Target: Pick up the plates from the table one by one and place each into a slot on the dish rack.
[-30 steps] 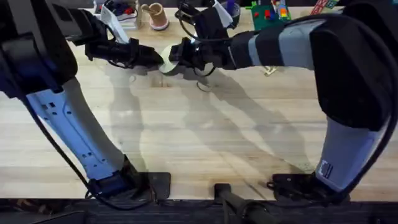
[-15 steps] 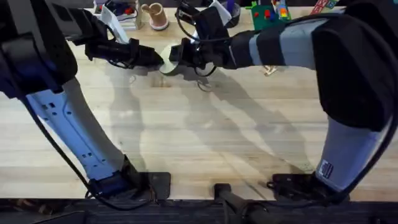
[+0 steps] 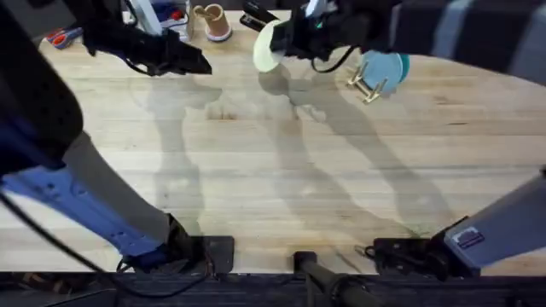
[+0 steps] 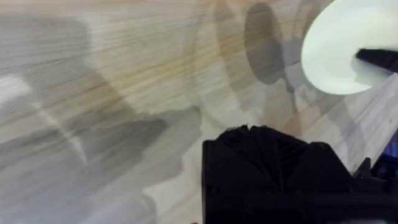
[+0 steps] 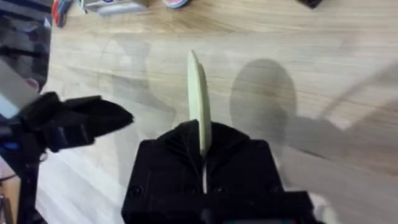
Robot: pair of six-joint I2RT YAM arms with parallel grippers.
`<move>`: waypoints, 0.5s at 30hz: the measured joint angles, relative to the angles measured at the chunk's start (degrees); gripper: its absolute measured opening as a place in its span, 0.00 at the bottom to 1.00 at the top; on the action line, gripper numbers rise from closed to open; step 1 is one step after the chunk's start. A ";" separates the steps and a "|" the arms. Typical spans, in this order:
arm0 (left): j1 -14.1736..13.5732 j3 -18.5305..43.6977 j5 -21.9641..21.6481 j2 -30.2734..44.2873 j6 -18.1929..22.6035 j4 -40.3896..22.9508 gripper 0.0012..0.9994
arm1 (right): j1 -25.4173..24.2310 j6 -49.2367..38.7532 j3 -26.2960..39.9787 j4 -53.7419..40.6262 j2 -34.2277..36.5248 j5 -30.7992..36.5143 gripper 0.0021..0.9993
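My right gripper [image 3: 280, 43] is shut on the rim of a pale cream-yellow plate [image 3: 267, 47] and holds it on edge above the far middle of the table [image 3: 281, 179]. In the right wrist view the plate [image 5: 198, 99] stands edge-on between my fingers [image 5: 233, 149]. My left gripper [image 3: 201, 64] hangs to its left, shut and empty, apart from the plate [image 4: 342, 53]. A light blue plate [image 3: 386, 66] stands at the small wooden dish rack [image 3: 364, 86] to the right.
A tan wooden cup-like object [image 3: 214, 21] and small clutter line the table's far edge. A red-handled item [image 3: 60, 37] lies at the far left. Bare wood stretches across the middle and near side of the table.
Both grippers met at the cream plate before. Now the right gripper has carried it up and to the right, and the left gripper has drawn back left without it.
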 joint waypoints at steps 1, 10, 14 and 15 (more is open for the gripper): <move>0.00 -0.01 -0.43 -1.29 -0.02 -0.41 0.04 | -0.29 -0.77 0.02 -1.84 -1.40 0.04 0.03; -3.80 -0.01 -9.15 -14.20 -2.51 -4.54 0.04 | -4.41 -8.67 3.06 -21.27 -9.60 0.04 0.03; -8.56 -0.01 -13.63 -19.02 -4.21 -6.66 0.04 | -7.38 -13.20 7.06 -31.07 -12.60 0.02 0.03; -10.11 -0.01 -15.06 -20.25 -4.85 -7.01 0.04 | -8.19 -14.63 8.29 -33.81 -13.29 0.04 0.03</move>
